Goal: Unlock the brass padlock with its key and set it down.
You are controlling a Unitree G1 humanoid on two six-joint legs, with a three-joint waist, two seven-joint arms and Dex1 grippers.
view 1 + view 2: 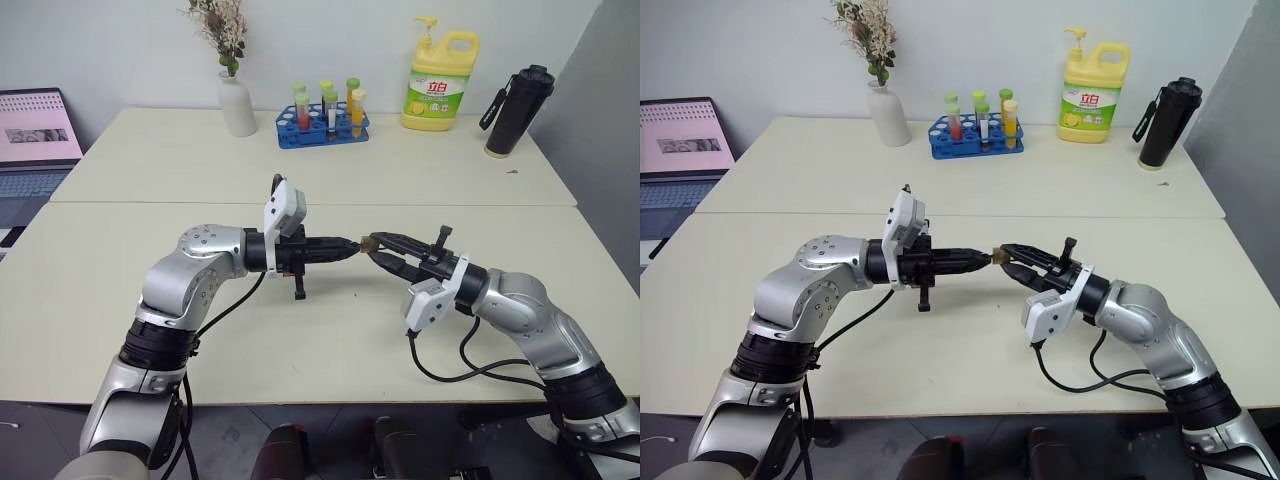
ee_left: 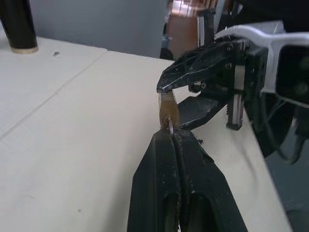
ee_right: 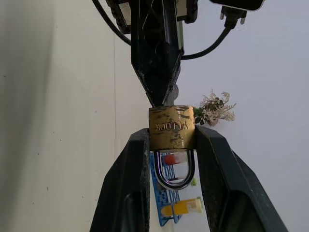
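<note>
Padlock [image 3: 172, 127] sits clamped in my right pincer [image 1: 378, 247], shackle toward me; my closed left pincer [image 1: 350, 245] pinches the key [image 2: 170, 126] at its left end.

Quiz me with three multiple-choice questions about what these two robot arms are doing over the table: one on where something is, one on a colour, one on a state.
1. Where is the brass padlock?
A. Lying on the table
B. Between the right gripper's fingers, above the table
C. In the test tube rack

2. What colour is the detergent bottle?
A. Yellow
B. Red
C. Blue

3. How is the padlock's shackle?
A. Missing
B. Swung wide open
C. Both legs seated in the body

Answers:
1 B, the right wrist view shows it clamped between two fingers.
2 A, its body is yellow with a green label.
3 C, both ends of the U enter the brass body while the left gripper, fingers shut, meets its far end.
</note>
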